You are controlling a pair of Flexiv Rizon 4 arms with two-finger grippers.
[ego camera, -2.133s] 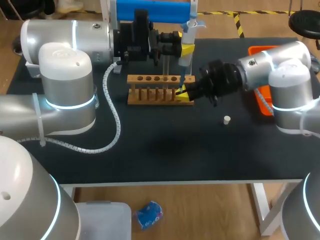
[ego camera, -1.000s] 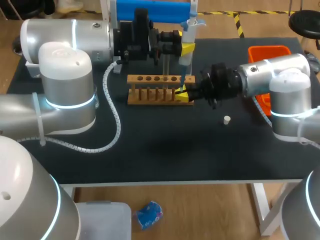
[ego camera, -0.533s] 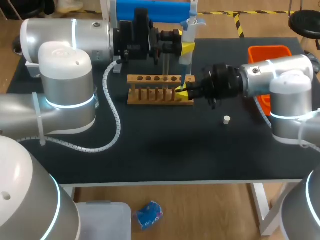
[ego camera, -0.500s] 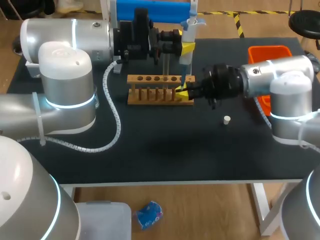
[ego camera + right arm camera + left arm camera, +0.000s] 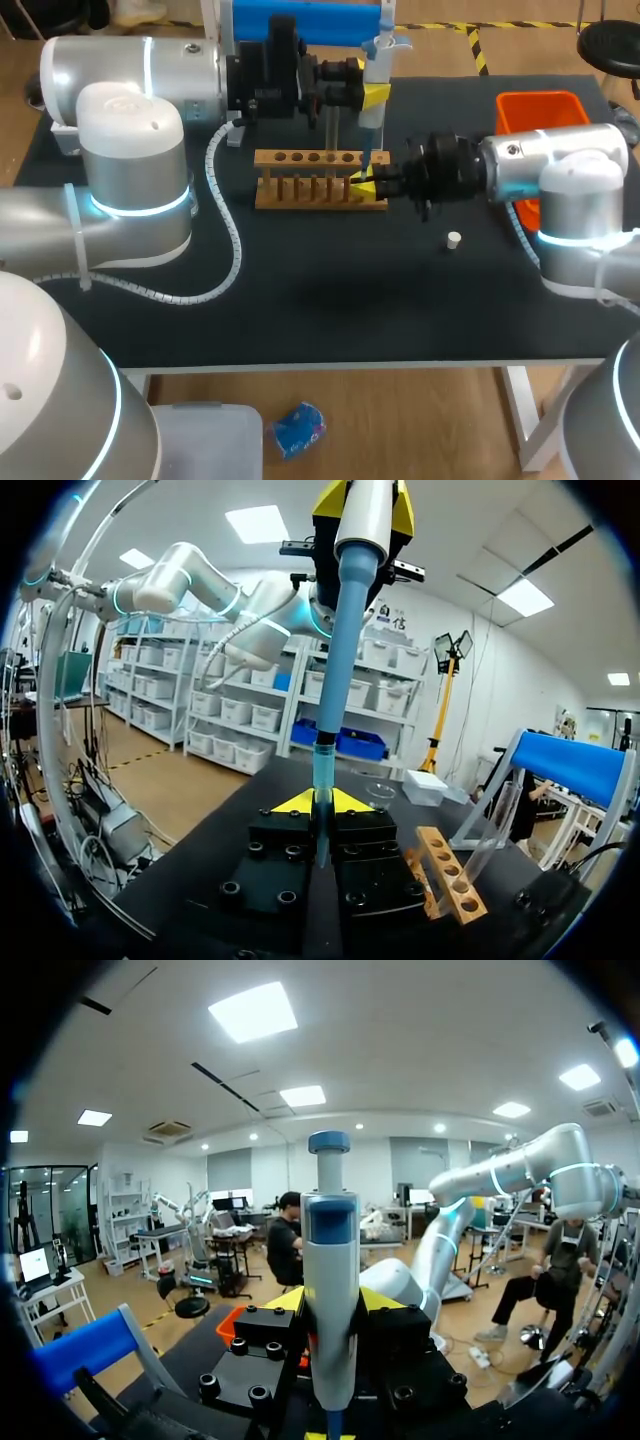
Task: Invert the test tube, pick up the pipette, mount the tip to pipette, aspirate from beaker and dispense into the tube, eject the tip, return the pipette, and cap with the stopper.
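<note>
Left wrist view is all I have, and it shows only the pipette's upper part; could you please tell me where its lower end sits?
Observer: The pipette runs down into a thin tube pinched in the right gripper.
Operator: Thank you. Where is that on the table?
Observer: At the right end of the wooden rack.
Operator: And is the stopper in place?
Observer: No, the small white stopper lies on the table, apart from the rack, to its right.

Black table (image 5: pixel 330 300); wooden tube rack (image 5: pixel 302 203) mid-back, white stopper (image 5: pixel 454 239) nr its right end, orange bin (image 5: pixel 540 97) rt edge
</note>
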